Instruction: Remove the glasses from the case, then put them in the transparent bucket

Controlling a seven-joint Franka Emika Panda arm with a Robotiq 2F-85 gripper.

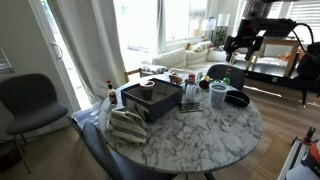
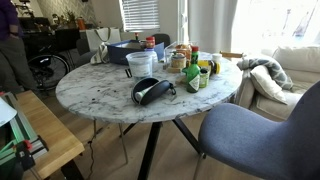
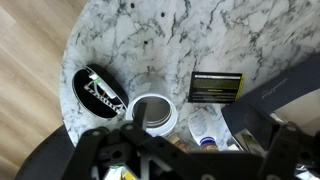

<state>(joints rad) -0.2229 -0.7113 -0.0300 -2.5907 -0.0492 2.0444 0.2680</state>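
The black case lies open near the table's edge in both exterior views (image 1: 237,98) (image 2: 150,90) and in the wrist view (image 3: 100,92). The glasses lie inside it. The transparent bucket (image 1: 218,95) (image 2: 140,63) (image 3: 153,112) stands upright and empty beside the case. My gripper (image 1: 244,46) hangs high above the table's edge, well above the case and bucket. In the wrist view its dark fingers (image 3: 185,142) are spread wide and hold nothing.
A large dark square box (image 1: 150,101) (image 2: 125,50) sits on the round marble table (image 1: 190,135). Small bottles and jars (image 2: 195,70) cluster by the bucket. A black card with yellow print (image 3: 218,87) lies nearby. A folded cloth (image 1: 126,126) and chairs (image 2: 255,140) are at the table's edge.
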